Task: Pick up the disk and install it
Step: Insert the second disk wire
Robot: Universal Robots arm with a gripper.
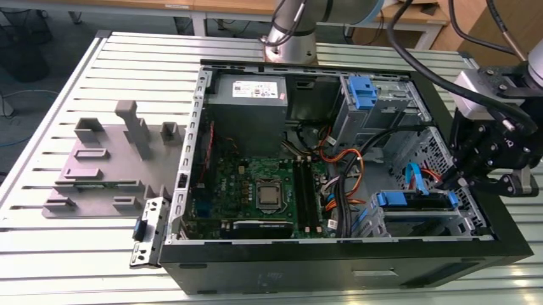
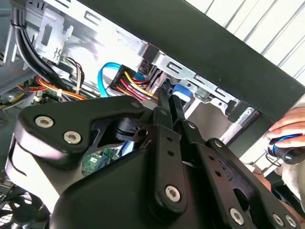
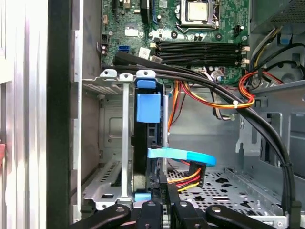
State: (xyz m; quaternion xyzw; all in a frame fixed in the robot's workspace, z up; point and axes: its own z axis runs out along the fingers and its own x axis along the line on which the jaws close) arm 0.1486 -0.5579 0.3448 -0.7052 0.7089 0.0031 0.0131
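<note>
Gripper: I see it point(image 1: 500, 178) in the exterior view at about 3 o'clock of the open computer case point(image 1: 339, 267), hanging over the case's side wall next to the lower drive cage point(image 1: 424, 219). In the first wrist view the black fingers point(image 3: 162, 200) stand close together, their tips on the edge of the disk; I cannot tell for certain whether they are pinching it or just touching.
Disk: it point(image 3: 143, 143) sits on edge inside the lower drive cage, dark body with blue carrier rails. In the exterior view I read it point(image 1: 411, 200) as a blue-edged slab at roughly 4 o'clock of the motherboard.
Cables: a flat light-blue data cable point(image 3: 183, 155) curves across the disk's end, and a red-yellow-black power plug point(image 3: 190, 179) is just beside it. Thick black cables point(image 3: 200, 81) arch over the cage.
Motherboard: green board point(image 1: 254, 190) in the middle of the case, bare processor point(image 1: 269, 195) near its centre.
Power supply: grey box point(image 1: 250, 92) with white label at 12 o'clock of the board.
Upper bracket: blue plastic bracket point(image 1: 362, 92) on the upper cage, at about 1 o'clock.
Fixture: grey plastic holder point(image 1: 110, 162) on the slatted table point(image 1: 76, 254), at 9 o'clock of the case.
Person: a hand point(image 2: 290, 136) in the second wrist view, outside the case wall.
</note>
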